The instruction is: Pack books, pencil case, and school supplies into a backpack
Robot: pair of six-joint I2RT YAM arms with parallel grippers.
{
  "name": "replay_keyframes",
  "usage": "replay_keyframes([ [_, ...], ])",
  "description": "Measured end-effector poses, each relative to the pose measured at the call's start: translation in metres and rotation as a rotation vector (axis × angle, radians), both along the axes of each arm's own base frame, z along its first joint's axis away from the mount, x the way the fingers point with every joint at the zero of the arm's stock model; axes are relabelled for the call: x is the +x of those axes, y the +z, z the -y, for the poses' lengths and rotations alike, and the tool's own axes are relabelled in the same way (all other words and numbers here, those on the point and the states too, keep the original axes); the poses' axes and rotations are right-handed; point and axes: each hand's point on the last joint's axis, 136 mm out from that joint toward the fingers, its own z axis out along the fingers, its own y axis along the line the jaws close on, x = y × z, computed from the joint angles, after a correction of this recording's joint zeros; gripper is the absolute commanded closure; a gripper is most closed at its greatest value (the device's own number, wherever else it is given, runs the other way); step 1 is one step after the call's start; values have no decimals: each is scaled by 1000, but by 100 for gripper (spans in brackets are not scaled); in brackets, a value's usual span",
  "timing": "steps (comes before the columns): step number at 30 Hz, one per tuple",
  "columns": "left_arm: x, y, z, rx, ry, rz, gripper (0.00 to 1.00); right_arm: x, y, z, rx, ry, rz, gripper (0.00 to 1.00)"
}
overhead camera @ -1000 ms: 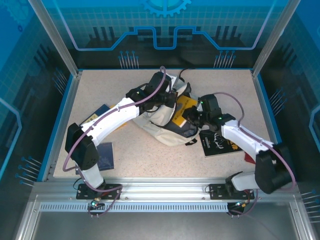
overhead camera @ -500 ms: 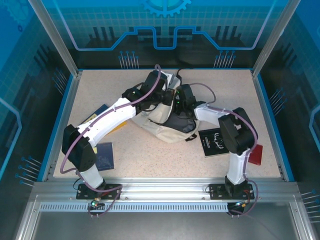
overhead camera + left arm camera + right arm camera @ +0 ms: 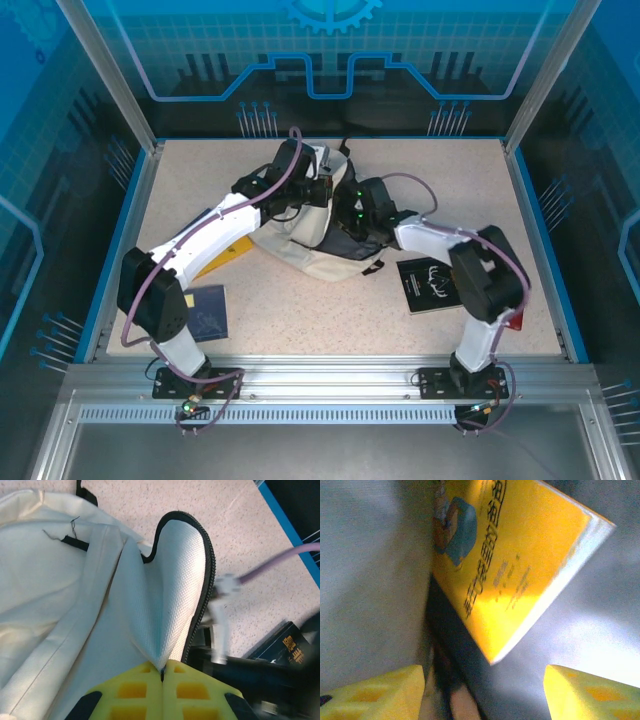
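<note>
Tightly walled by backpack (image 3: 365,580), spread right claw (image 3: 483,692) faces yellow book (image 3: 520,565) corner.

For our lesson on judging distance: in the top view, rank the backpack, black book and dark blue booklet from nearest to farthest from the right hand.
1. The backpack, mid-table: the right hand is inside it.
2. The black book, to the right.
3. The dark blue booklet, front left.

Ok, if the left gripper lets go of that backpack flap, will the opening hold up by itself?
Probably not: the flap folds softly where the left gripper pinches it, so it likely flops. The backpack lies creased and slumped, suggesting thin, light fabric that bunches when pushed.
</note>
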Motion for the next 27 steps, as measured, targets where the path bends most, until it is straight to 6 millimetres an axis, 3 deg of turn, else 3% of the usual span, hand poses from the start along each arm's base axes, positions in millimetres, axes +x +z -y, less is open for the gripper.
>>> replay_keyframes([
  [4,-6,-17,-2,-2,-19,-39,100,-31,33,24,-17,12,46,40],
  [7,-14,-31,0,-1,-51,-66,100,-52,41,50,-88,-12,51,40],
  [10,-26,-43,-1,4,-83,-94,100,-64,32,89,-204,-76,20,40],
  [17,-62,-51,-21,67,-139,-123,100,-80,-18,210,-431,-298,-179,34],
  [18,-69,-52,-25,76,-141,-129,97,-83,-22,223,-451,-320,-205,33],
  [21,-83,-55,-36,102,-142,-152,55,-88,-36,243,-499,-345,-266,33],
  [22,-86,-56,-38,106,-140,-159,46,-89,-41,247,-514,-347,-284,33],
  [24,-89,-57,-40,110,-132,-171,34,-94,-54,254,-549,-346,-335,32],
  [27,-88,-57,-40,99,-113,-181,26,-100,-70,262,-580,-344,-397,32],
])
